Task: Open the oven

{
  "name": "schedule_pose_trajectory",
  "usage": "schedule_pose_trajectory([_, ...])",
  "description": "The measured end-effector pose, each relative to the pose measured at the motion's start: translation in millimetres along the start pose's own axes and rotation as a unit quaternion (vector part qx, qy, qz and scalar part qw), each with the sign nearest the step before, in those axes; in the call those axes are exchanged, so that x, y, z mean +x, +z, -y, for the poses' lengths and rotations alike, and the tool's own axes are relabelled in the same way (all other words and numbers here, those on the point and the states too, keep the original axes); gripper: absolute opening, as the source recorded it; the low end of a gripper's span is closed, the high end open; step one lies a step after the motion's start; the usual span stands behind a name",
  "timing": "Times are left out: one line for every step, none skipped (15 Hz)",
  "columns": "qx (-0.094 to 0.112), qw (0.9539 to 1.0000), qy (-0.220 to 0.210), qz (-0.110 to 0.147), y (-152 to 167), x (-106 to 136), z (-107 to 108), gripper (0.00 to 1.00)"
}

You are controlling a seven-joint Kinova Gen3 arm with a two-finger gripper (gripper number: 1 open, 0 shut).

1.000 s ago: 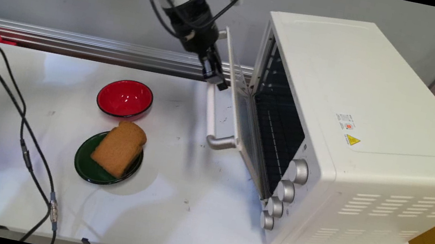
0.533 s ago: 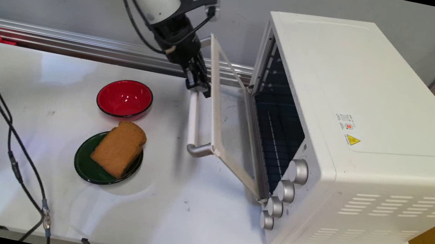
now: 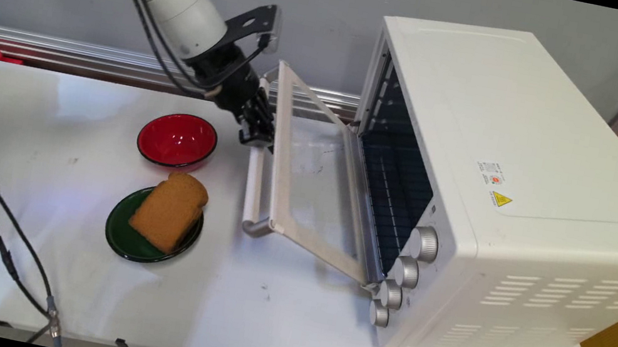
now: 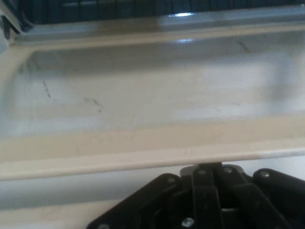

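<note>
The gripper (image 3: 256, 137) is closing round the middle of the oven door's handle (image 3: 253, 189), holding it as the glass door (image 3: 308, 180) is hanging roughly half open. The oven (image 3: 509, 190) is sitting on the counter (image 3: 270, 319), right side. Done well, the pull is following the hinge's arc, keeping clear of the red bowl (image 3: 177, 139) just left.
</note>
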Motion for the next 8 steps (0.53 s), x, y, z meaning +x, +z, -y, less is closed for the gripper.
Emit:
schedule_pose_trajectory([-0.001,1.0,0.001,-0.001,0.9,-5.8,-0.3,0.0])
schedule_pose_trajectory([-0.002,1.0,0.001,-0.001,1.0,-10.3,-0.7,0.0])
schedule_pose_trajectory([-0.004,1.0,0.002,-0.001,1.5,-16.0,-1.2,0.0])
schedule_pose_trajectory([-0.006,1.0,0.003,-0.002,2.1,-22.1,-1.5,0.0])
schedule_pose_trajectory([-0.008,1.0,0.003,-0.002,2.3,-28.3,-2.2,0.0])
schedule_pose_trajectory([-0.009,0.9999,0.004,-0.002,2.4,-33.0,-2.5,0.0])
schedule_pose_trajectory([-0.01,0.9999,0.005,-0.003,2.2,-38.2,-3.0,0.0])
schedule_pose_trajectory([-0.012,0.9999,0.005,-0.004,2.1,-42.9,-3.1,0.0])
